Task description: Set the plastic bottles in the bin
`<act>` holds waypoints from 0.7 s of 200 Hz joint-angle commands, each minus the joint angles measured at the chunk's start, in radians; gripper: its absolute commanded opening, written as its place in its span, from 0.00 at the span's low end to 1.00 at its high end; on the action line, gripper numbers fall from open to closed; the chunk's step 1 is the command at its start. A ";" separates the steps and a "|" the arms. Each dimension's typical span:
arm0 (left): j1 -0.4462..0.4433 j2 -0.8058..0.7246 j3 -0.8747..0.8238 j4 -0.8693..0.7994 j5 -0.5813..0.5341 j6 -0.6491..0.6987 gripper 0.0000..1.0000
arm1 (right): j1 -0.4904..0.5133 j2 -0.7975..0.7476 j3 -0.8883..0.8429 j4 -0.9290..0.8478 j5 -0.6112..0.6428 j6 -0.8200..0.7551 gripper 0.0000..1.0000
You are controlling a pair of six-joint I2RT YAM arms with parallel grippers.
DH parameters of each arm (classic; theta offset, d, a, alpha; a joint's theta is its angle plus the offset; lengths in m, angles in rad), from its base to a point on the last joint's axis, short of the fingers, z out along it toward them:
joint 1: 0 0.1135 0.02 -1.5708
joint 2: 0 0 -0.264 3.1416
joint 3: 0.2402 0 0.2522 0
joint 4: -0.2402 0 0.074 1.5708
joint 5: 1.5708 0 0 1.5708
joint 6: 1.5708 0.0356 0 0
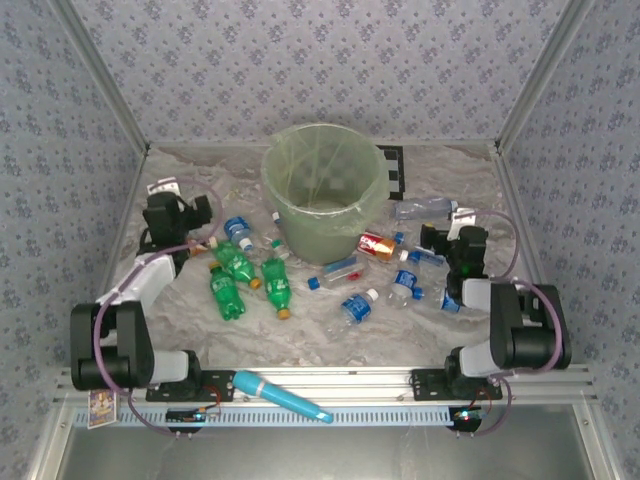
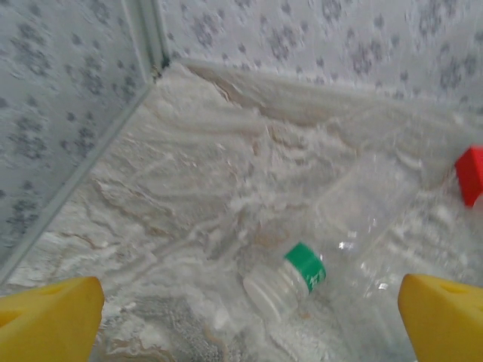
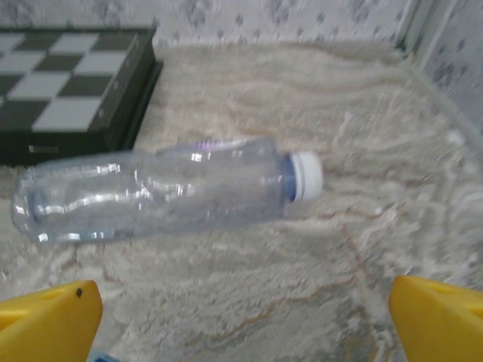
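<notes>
1. My left end effector (image 2: 249,313) is wide open and holds nothing. Its yellow fingers (image 2: 49,317) show at the two bottom corners of the wrist view.
2. Just ahead of those fingers a clear bottle (image 2: 302,264) with a green neck ring lies flat on the tabletop (image 2: 189,173), near the back left corner.
3. My right end effector (image 3: 241,320) is wide open too, and it holds nothing.
4. Ahead of it a white-cap bottle (image 3: 158,188) lies on its side, cap to the right, just beside a checkerboard (image 3: 68,83).
5. From above, I see the bin (image 1: 310,225) standing upright at the back middle of the tabletop.
6. The other bottles lie on the tabletop in front of the bin. Three green bottles (image 1: 232,262) are on the left. A red bottle (image 1: 378,245) lies just beside the bin's base. Most blue-label bottles (image 1: 357,305) are spread to the right.
7. A teal stick (image 1: 280,395) lies on the front rail, between the two arm bases.
</notes>
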 commanded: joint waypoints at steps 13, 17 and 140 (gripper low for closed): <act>0.015 -0.068 0.159 -0.436 -0.076 -0.180 1.00 | -0.011 -0.216 0.087 -0.328 0.175 0.256 1.00; 0.014 -0.069 0.177 -0.475 -0.096 -0.207 1.00 | -0.018 -0.242 0.106 -0.395 0.208 0.310 1.00; -0.084 -0.180 0.246 -0.731 0.176 -0.339 1.00 | -0.069 -0.269 0.462 -1.063 -0.041 0.531 0.99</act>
